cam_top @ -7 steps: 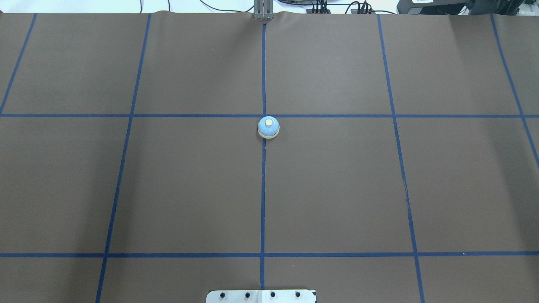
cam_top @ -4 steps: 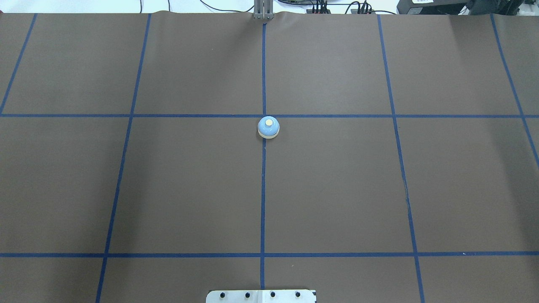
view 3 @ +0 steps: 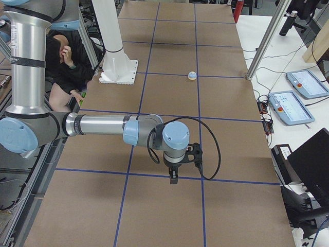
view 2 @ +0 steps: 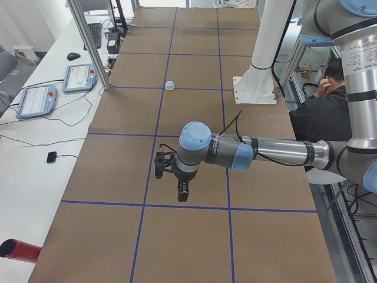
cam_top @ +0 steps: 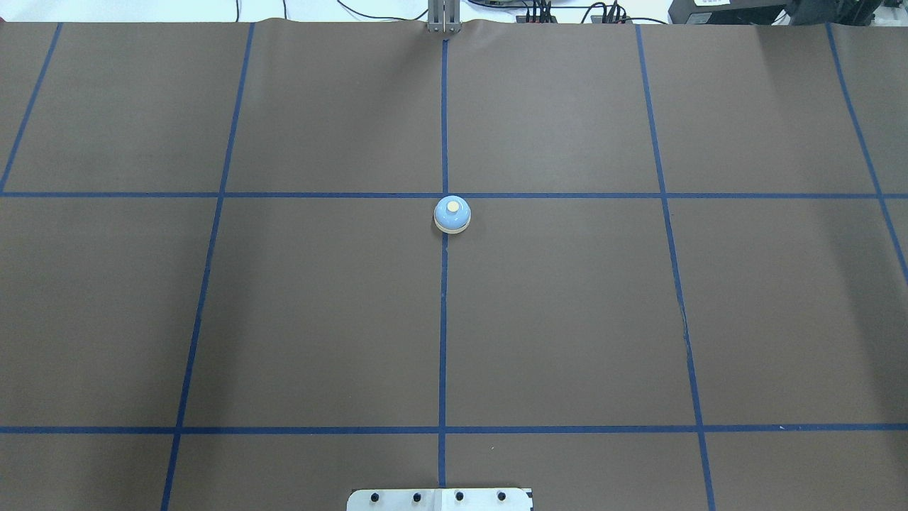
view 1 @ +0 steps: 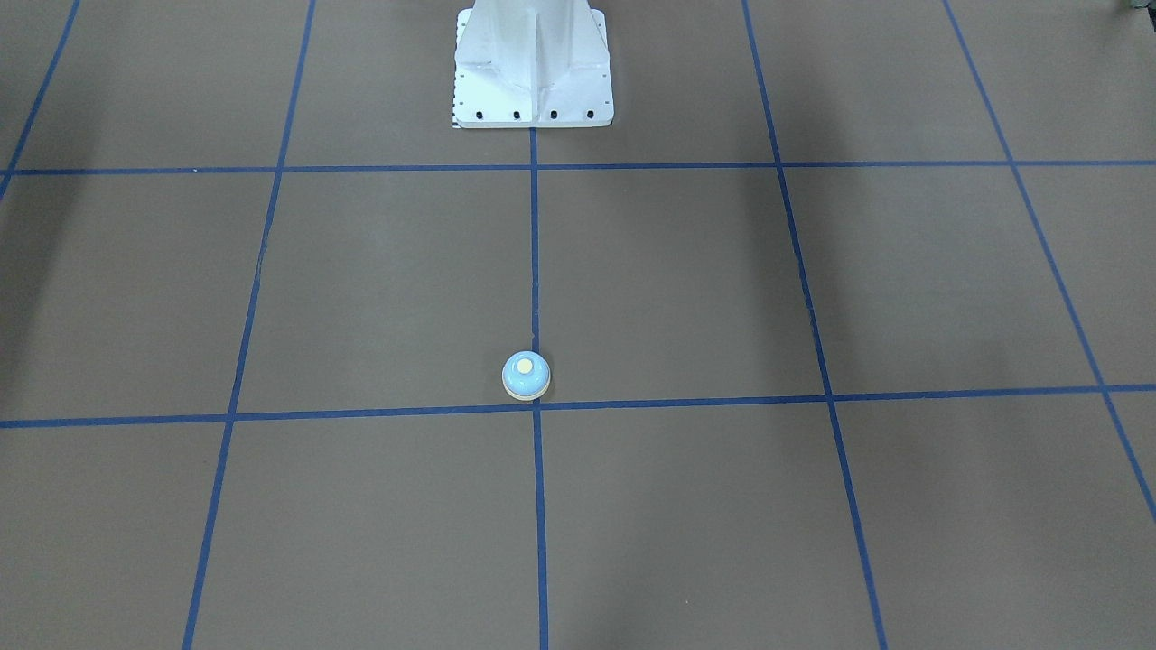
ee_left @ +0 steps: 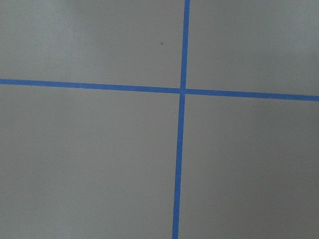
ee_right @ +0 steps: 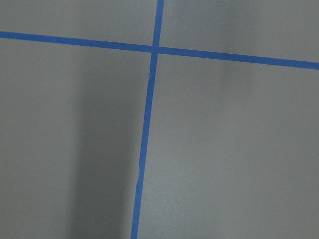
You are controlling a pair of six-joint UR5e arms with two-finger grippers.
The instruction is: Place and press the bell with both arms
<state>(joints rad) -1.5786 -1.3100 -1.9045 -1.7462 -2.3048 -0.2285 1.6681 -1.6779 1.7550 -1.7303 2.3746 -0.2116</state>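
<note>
Bell [cam_top: 452, 214], light-blue dome with cream button upward, standing upright on the brown-covered bench [cam_top: 567, 319]. It rests on the central line of the blue tape grid [cam_top: 443, 319], just on the robot's side of a crossing and well apart from the white pedestal [view 1: 533, 63]. Nothing touches it. Left arm [view 2: 265, 152] reaches level over one end of the bench, left claw [view 2: 183, 191] pointing down; right arm [view 3: 97, 125] and right claw [view 3: 174, 177] likewise at the opposite end. Both claws are spread.
</note>
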